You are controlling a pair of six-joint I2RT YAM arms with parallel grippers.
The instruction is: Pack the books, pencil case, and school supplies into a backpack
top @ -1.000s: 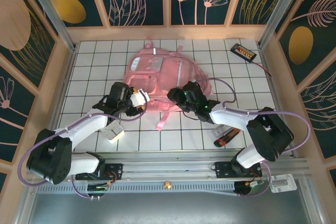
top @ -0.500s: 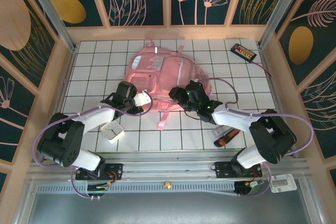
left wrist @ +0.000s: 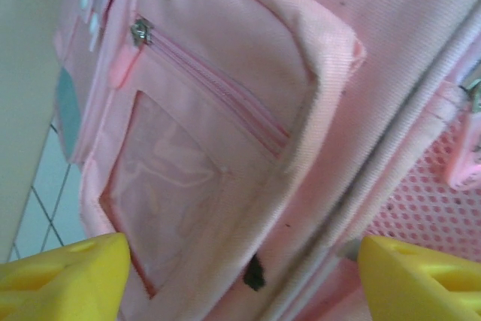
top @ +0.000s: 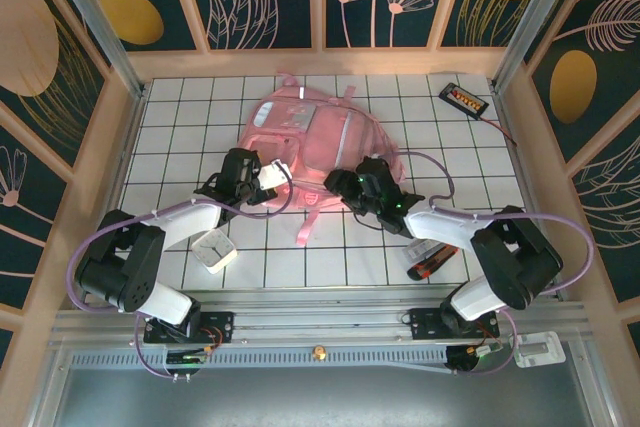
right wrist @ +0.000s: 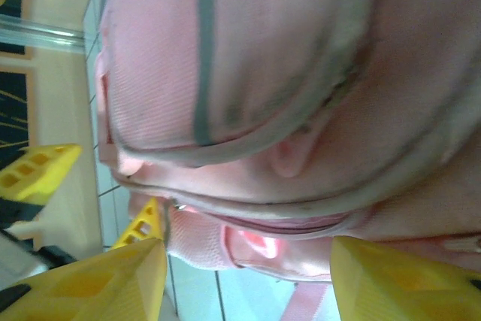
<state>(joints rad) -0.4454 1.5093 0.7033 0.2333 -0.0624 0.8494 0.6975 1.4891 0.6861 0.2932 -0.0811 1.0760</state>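
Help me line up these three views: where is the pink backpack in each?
Top external: backpack in the middle, toward the far side.
Left wrist: backpack close up, windowed pocket lower left.
Right wrist: backpack across upper frame.
Shared landmark: white tiled table beside it.

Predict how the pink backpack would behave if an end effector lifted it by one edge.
The backpack would probably sag and fold, since its fabric lies slumped and creased. It seems light for its size, lying fairly flat. Its loose strap would likely dangle.
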